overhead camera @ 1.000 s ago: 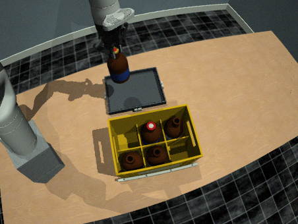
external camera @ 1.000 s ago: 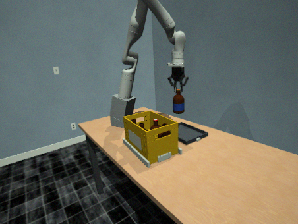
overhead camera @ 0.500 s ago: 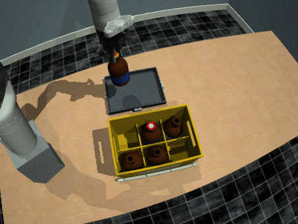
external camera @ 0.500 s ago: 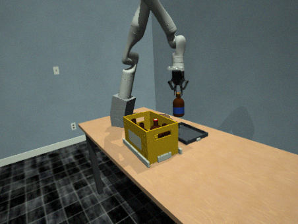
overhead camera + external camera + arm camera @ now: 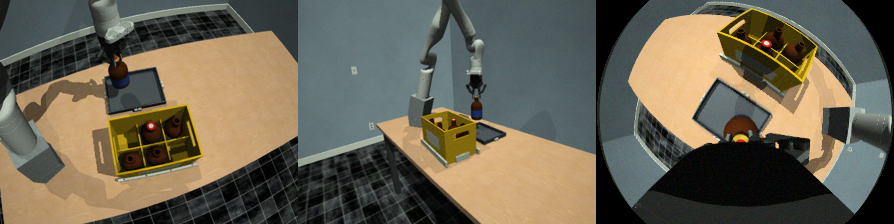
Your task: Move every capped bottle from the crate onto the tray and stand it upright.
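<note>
Capped bottle hanging over the tray

The gripper (image 5: 476, 94) clamps the capped bottle (image 5: 476, 111) by its neck, clear above the tray (image 5: 492, 134); the top view shows open bottles in the crate (image 5: 192, 145).

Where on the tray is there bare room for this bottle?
The tray carries nothing yet; its whole floor between the rims is bare. The held bottle hangs over its far left corner. The crate crowds the near rim.

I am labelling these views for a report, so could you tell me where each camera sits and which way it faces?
Top: high above, looking down on the table, crate and tray; arm and base show.
Exterior: off the table's corner, looking across at the whole arm, the gripper shut on a bottle.
Wrist: on the gripper, looking down past the bottle's cap.
All three share crate, tray and held bottle.
</note>
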`<control>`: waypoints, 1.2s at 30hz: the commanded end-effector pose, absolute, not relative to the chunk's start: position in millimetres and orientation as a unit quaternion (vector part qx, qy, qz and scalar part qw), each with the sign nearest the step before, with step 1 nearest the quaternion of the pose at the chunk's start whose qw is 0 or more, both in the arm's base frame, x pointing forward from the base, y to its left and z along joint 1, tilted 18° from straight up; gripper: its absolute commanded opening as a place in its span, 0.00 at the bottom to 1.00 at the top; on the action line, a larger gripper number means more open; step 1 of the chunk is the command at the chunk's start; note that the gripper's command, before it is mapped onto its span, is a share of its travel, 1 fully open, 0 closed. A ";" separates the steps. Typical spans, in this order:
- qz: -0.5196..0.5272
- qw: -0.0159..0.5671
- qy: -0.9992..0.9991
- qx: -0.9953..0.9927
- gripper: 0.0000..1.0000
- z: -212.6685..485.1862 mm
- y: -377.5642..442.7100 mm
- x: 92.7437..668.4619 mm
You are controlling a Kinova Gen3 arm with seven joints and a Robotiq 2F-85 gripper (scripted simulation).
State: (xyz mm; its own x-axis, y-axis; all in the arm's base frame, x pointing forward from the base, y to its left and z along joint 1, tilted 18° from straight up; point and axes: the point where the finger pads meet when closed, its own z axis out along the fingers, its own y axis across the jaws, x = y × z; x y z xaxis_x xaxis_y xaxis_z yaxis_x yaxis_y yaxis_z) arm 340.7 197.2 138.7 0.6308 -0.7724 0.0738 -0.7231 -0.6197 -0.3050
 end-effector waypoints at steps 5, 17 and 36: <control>-0.092 0.123 0.411 -0.899 0.00 123.2 205.7 337.0; -0.094 0.123 0.412 -0.898 0.00 107.4 207.1 342.5; -0.093 0.123 0.411 -0.899 0.00 80.6 211.6 348.7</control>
